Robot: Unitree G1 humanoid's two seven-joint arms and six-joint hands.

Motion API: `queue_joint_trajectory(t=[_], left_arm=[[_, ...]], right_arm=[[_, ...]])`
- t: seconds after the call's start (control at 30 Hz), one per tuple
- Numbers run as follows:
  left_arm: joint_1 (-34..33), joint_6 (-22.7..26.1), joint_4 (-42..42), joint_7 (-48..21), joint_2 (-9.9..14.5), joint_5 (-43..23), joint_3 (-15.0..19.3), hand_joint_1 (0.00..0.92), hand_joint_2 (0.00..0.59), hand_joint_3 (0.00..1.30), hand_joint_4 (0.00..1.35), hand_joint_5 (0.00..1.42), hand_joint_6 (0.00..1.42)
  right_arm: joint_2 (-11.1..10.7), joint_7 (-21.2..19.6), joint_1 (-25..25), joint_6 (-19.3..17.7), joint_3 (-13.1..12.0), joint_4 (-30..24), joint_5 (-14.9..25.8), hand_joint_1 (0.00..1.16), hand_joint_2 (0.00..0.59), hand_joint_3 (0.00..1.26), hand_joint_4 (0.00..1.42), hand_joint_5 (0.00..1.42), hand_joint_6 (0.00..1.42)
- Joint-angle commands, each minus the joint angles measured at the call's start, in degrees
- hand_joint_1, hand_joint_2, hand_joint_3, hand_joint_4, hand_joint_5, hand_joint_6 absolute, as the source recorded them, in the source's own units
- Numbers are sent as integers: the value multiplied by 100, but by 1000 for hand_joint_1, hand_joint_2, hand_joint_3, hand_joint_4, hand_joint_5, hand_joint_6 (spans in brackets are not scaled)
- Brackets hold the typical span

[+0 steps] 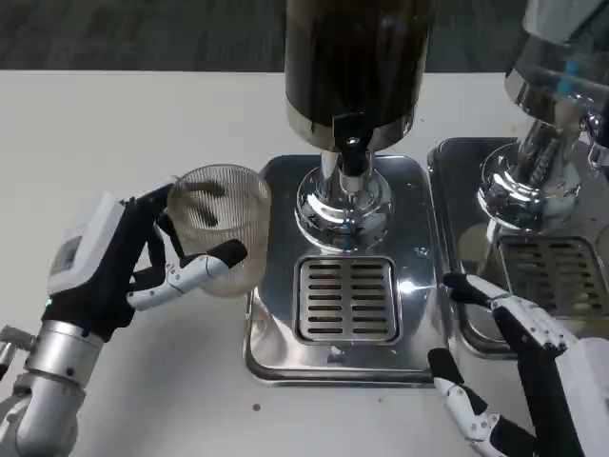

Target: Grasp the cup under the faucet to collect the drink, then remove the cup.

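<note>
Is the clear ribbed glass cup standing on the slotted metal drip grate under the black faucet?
No, the clear ribbed glass cup is held by the left hand beside the tray, left of the slotted metal drip grate.

The clear ribbed glass cup [221, 227] stands upright and looks empty, gripped in the left hand [128, 262] at the left edge of the steel drip tray [276, 357], left of the black faucet [353, 152].

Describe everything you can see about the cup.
The cup is a clear ribbed tumbler, glass or plastic by its look, upright and apparently empty. The left robot hand grips it, fingers wrapping its side. It sits at the left edge of the steel drip tray, left of the dispenser's faucet, not beneath it.
</note>
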Motion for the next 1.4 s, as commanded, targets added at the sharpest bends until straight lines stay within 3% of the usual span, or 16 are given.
queue_joint_trajectory(t=[0.03,0.47,0.73,1.03,1.17,1.4], left_arm=[[-203,-13,-29,-175,-154,48,-83,267,166,461,581,860,1105],[-677,305,439,-471,-681,339,-498,260,162,461,581,840,1070],[-873,430,636,-588,-880,433,-660,247,166,448,551,810,1015],[-1042,602,695,-900,-963,470,-882,161,139,295,334,537,836],[-1114,724,703,-1159,-974,448,-933,120,127,247,251,412,588],[-1101,757,674,-1404,-925,396,-948,89,128,223,219,366,454]], right_arm=[[54,-67,86,-36,-11,-87,30,446,396,304,352,324,380],[228,-125,292,15,-5,-235,-49,446,396,304,352,326,372],[349,-83,359,67,22,-331,-91,446,396,304,352,329,368],[420,-33,444,126,89,-420,-103,446,396,304,352,336,367],[440,-12,459,160,123,-457,-97,446,396,304,352,339,366],[445,-7,470,164,175,-438,-72,446,396,304,352,339,366]])
